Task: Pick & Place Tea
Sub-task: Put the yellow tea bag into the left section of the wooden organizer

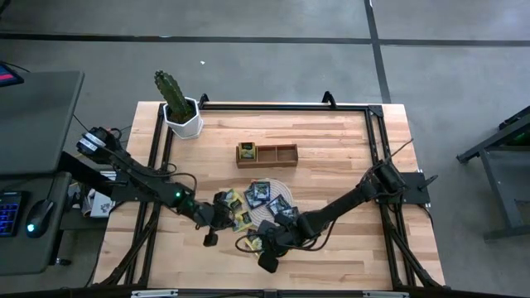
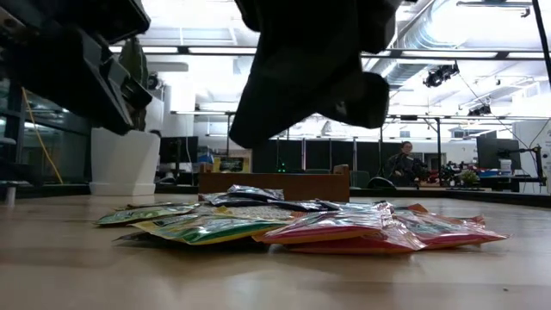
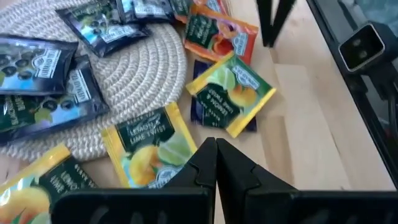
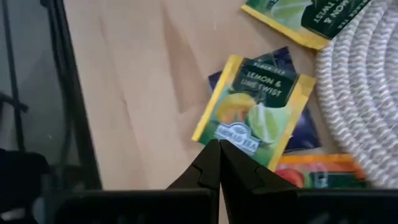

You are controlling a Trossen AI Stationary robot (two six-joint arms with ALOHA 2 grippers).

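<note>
Both grippers low over the near half of the table, fingers pressed together and holding nothing: left gripper just left of the tea pile, right gripper at its near right corner, tip over a lemon-lime sachet lying on a dark one. Tea sachets spread over and around the round woven mat, mid-table. Beyond: wooden tray, one yellow sachet in its left compartment, then potted cactus at the far left corner.
</note>
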